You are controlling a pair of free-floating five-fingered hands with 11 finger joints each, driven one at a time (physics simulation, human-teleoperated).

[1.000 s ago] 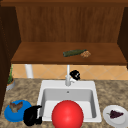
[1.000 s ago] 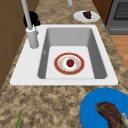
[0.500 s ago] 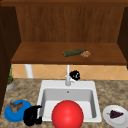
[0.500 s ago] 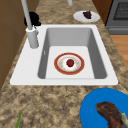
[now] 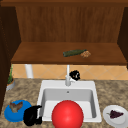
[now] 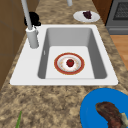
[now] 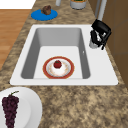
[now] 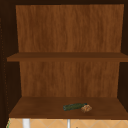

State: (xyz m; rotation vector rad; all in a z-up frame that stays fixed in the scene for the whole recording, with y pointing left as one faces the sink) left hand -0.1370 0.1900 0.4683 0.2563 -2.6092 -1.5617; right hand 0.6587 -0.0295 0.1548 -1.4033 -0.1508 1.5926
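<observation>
Right hand (image 7: 100, 33): fingers beside the faucet (image 7: 94, 43) at the sink's (image 5: 45, 86) far rim, same spot as a sec ago, so the hand looks settled. Left hand (image 5: 32, 115) hangs near-left by the blue plate (image 5: 11, 116), fingers curled, holding nothing. Side view shows a strawberry (image 7: 57, 64) on a plate (image 7: 47, 71) in the basin; front view has a red ball (image 5: 67, 115) there.

Two detached hands, two-fingered mechanical grippers in form, uniformly black, with no arm, wrist sleeve or body attached. Left hand (image 5: 32, 116), lower left of the front view: matte black, rounded and bulky in outline, faint lighter sheen along the finger edges. Right hand (image 5: 74, 74), centre of the front view: same black finish, small pale highlights between the fingers. Right hand (image 7: 100, 33) in the right side view: blocky palm, slender segmented fingers, glossy edges. No cables, screws or markings discernible.
</observation>
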